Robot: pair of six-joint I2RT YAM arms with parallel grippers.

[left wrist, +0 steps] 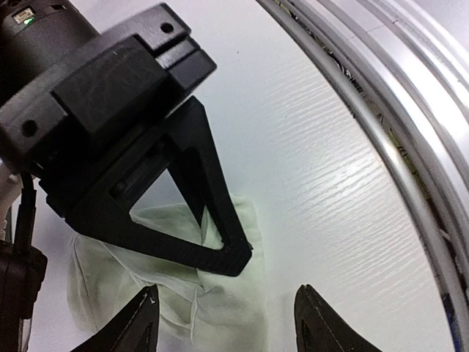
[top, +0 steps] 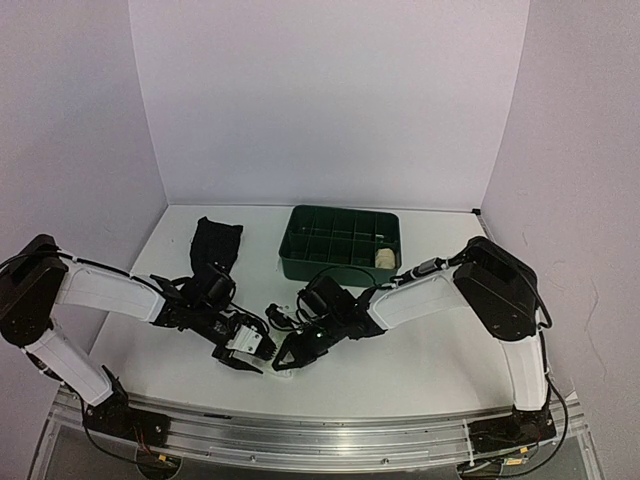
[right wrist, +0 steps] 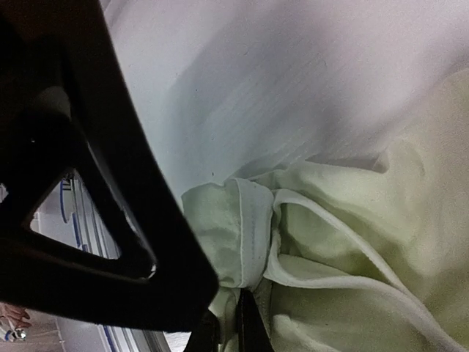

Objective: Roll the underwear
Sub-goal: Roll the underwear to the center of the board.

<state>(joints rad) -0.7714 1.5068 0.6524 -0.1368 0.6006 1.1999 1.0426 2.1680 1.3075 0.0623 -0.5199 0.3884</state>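
Observation:
A small white underwear (left wrist: 183,293) lies crumpled on the table near its front edge. My left gripper (left wrist: 229,290) hovers over it, open, one fingertip above the cloth and the other above bare table. My right gripper (right wrist: 236,317) is shut on a hemmed fold of the white underwear (right wrist: 249,220). In the top view the left gripper (top: 243,352) and the right gripper (top: 288,358) stand tip to tip and hide most of that cloth. The black underwear (top: 215,248) lies flat at the back left. A rolled cream piece (top: 385,258) sits in the green tray.
The green divided tray (top: 340,225) stands at the back centre, behind both arms. The metal rail (left wrist: 410,169) along the table's front edge runs close to the left gripper. White walls enclose the table on three sides.

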